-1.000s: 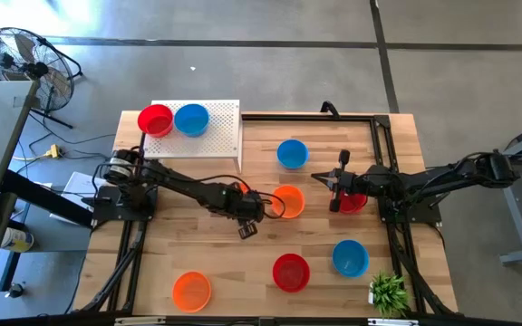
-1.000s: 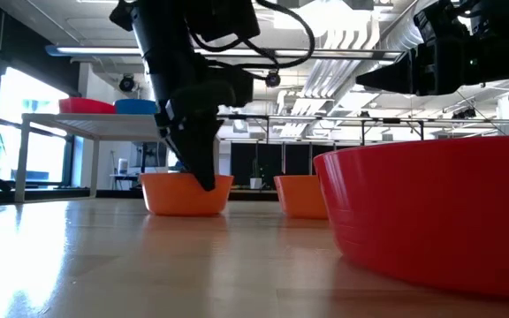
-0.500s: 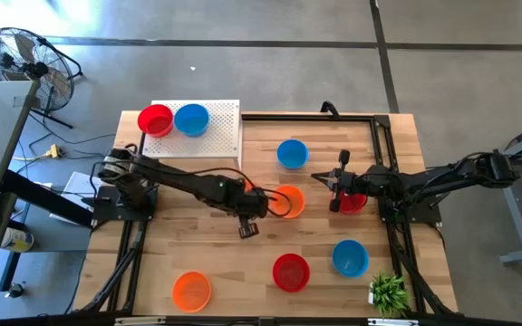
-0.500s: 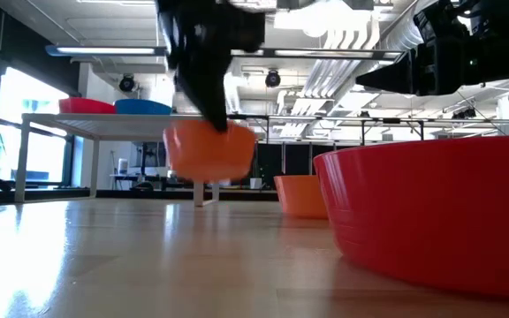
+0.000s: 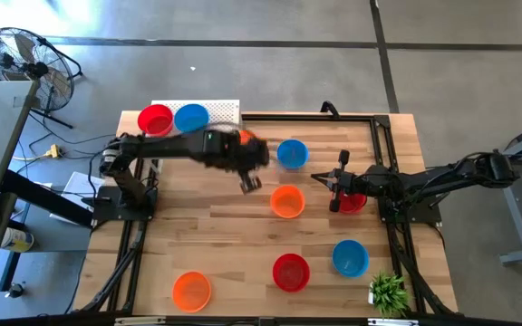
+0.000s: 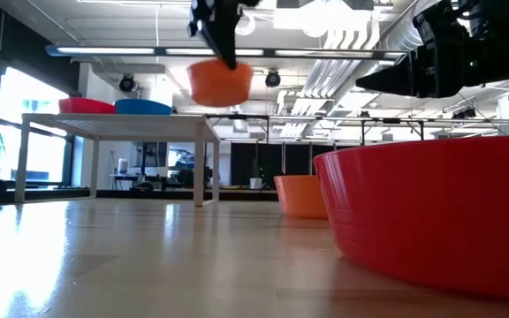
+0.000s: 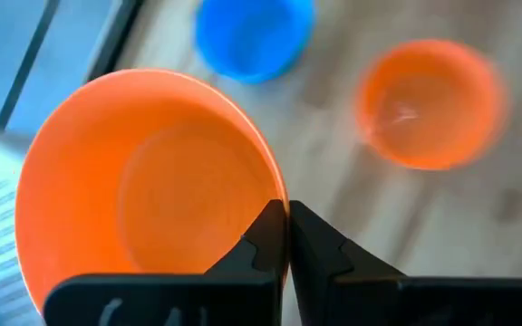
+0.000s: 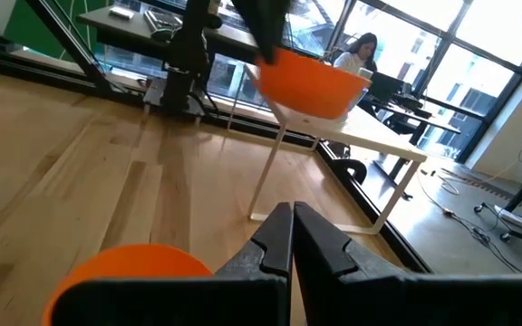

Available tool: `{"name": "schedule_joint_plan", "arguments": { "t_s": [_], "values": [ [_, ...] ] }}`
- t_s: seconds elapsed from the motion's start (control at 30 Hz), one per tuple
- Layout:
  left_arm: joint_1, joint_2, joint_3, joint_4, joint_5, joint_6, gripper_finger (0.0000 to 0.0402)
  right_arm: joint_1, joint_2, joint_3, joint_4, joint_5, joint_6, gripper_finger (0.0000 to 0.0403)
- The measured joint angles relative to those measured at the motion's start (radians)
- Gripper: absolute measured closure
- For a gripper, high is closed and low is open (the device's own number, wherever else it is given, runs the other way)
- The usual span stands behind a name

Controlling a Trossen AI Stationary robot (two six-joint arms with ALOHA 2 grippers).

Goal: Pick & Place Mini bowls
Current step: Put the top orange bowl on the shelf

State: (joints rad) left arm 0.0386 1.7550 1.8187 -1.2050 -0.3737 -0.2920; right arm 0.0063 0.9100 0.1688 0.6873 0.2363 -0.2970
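Observation:
My left gripper (image 5: 247, 154) is shut on an orange mini bowl (image 7: 143, 190), which hangs high over the table (image 6: 220, 81) near the white perforated stand (image 5: 220, 113). A red bowl (image 5: 155, 119) and a blue bowl (image 5: 191, 119) sit on the stand. On the table rest a blue bowl (image 5: 292, 154), an orange bowl (image 5: 286, 201), another blue bowl (image 5: 350, 257), a red bowl (image 5: 290, 272) and an orange bowl (image 5: 191, 290). My right gripper (image 8: 290, 235) is shut and level beside a red bowl (image 5: 353, 203), holding nothing. My left gripper pinches the orange bowl's rim (image 7: 275, 195), one finger inside the bowl and one outside. The fingers (image 6: 226, 49) come from above, slanting down. The bowl hangs below them, mouth up and nearly level, lifted clear of the table.
A black metal frame (image 5: 383, 136) runs along the table's far and right sides. A small green plant (image 5: 388, 292) stands at the near right corner. In the low view the near red bowl (image 6: 431, 212) fills the right side. Bare wood lies at the table's left.
My left gripper has taken hold of the orange bowl that stood beside the middle orange bowl. It has lifted the bowl clear of the table and carried it up and toward the far edge, near the white stand. The other orange bowl stayed in place.

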Motion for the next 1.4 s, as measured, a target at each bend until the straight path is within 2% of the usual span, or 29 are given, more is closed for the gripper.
{"name": "schedule_joint_plan", "arguments": {
  "t_s": [0.17, 0.27, 0.57, 0.77, 1.03, 1.4],
  "values": [
    [0.139, -0.002, 0.0, -0.04, -0.005, 0.052, 0.0399, 0.0, 0.0, 0.0, -0.003, 0.0, 0.0, 0.0402],
    [0.204, -0.003, 0.0, -0.031, 0.03, 0.082, 0.0399, 0.0, 0.0, 0.0, -0.012, 0.0, 0.0, 0.0403],
    [0.331, -0.003, 0.0, 0.001, 0.135, 0.113, 0.0399, 0.0, 0.0, 0.0, -0.027, 0.0, 0.0, 0.0403],
    [0.349, -0.004, -0.004, 0.035, 0.165, 0.131, 0.0399, 0.0, 0.0, -0.001, -0.044, 0.0, 0.0, 0.0402],
    [0.348, -0.004, -0.076, 0.06, 0.161, 0.114, 0.0399, 0.0, 0.0, -0.002, -0.052, 0.001, 0.0, 0.0403],
    [0.358, -0.004, -0.081, 0.077, 0.151, 0.117, 0.0394, 0.0, 0.0, -0.002, -0.05, 0.001, 0.003, 0.0403]
  ]
}}
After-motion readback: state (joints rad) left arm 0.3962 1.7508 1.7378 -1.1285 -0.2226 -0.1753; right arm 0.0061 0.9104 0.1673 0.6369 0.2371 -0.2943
